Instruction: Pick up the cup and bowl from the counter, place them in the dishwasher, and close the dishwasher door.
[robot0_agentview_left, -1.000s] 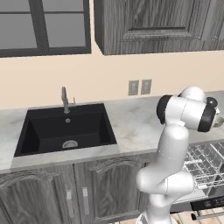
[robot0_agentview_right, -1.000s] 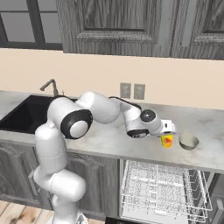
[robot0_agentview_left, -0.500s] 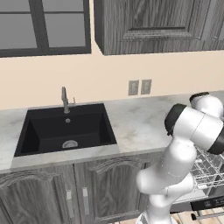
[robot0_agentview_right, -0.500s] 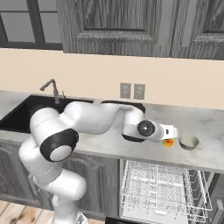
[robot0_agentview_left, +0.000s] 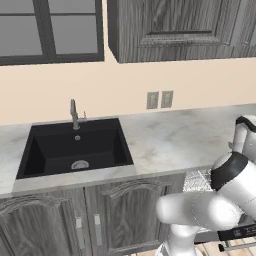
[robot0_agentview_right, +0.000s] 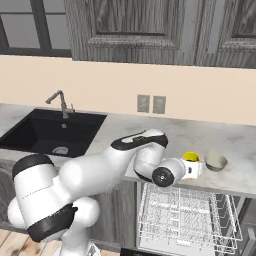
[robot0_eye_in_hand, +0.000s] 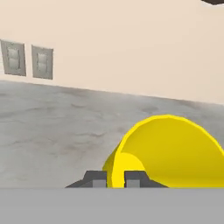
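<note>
The yellow cup (robot0_eye_in_hand: 170, 151) fills the lower right of the hand view, its rim pinched between my two dark fingertips (robot0_eye_in_hand: 136, 178). My gripper (robot0_eye_in_hand: 116, 179) is shut on that rim. From the right base view the cup (robot0_agentview_right: 190, 157) sits at my white hand (robot0_agentview_right: 192, 170), near the counter's (robot0_agentview_right: 235, 145) front edge. The grey-olive bowl (robot0_agentview_right: 216, 161) stands just right of the cup, apart from it. Below them the dishwasher stands open with its white wire rack (robot0_agentview_right: 185, 215) pulled out. Part of the rack (robot0_agentview_left: 199, 180) and the black control strip (robot0_agentview_left: 236, 232) show behind my arm in the left base view.
A black sink (robot0_agentview_left: 75, 150) with a faucet (robot0_agentview_left: 74, 114) is set in the counter (robot0_agentview_left: 165, 137) to the left. Two wall outlets (robot0_agentview_right: 151, 104) sit behind the cup. Dark wood cabinets (robot0_agentview_left: 115, 220) run under the counter and above it.
My arm's elbow has swung down and forward, in front of the cabinets. The hand stays at the cup beside the bowl, still shut on it.
</note>
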